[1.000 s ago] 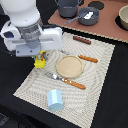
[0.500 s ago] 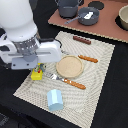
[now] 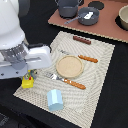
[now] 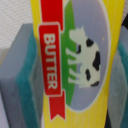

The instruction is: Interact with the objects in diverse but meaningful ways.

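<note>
- Claw (image 3: 27, 80) sits at the lower left of the exterior frame, over the near corner of the placemat (image 3: 95, 65). Your wrist view shows the yellow butter box (image 4: 80, 60) filling the picture, with a grey-and-teal finger pad (image 4: 22, 85) against its side. I judge the claw clamped on the box.
- Whether the box rests on the mat or hangs just above it, you cannot tell from these views.
- Pale blue block (image 3: 55, 99) lies on the mat at lower centre, apart from the claw and untouched.
- Dark brown sausage (image 3: 82, 40) lies near the mat's far edge, upper centre, well apart from the arm.
- Tan plate (image 3: 69, 66) sits mid-mat, with the fork (image 3: 67, 81) below it and the knife (image 3: 82, 57) above it; none are task items.
- Progress, as a judgement: one object is in hand, so you are mid-interaction. Placing the box somewhere sensible remains, and the block and sausage are yet to be handled.
</note>
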Tool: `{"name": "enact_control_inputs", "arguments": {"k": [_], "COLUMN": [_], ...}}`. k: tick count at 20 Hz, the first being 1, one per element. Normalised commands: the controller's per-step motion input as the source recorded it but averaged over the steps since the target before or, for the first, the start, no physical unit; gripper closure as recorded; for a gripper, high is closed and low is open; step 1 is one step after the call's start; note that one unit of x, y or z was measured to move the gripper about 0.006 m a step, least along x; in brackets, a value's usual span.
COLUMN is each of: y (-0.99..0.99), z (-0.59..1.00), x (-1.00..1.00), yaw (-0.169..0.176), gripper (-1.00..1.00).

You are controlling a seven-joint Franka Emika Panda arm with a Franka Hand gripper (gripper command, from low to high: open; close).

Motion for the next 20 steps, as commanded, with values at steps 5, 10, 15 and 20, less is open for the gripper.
{"name": "enact_control_inputs", "arguments": {"k": [5, 10, 15, 20], "y": [-0.25, -0.29, -0.07, 0.00], "z": [0.00, -0.01, 0.28, 0.75], "x": [0.69, 0.51, 0.24, 0.19], "yaw": [0.045, 0.042, 0.040, 0.017], "gripper": [1.00, 1.00, -1.00, -1.00]}}
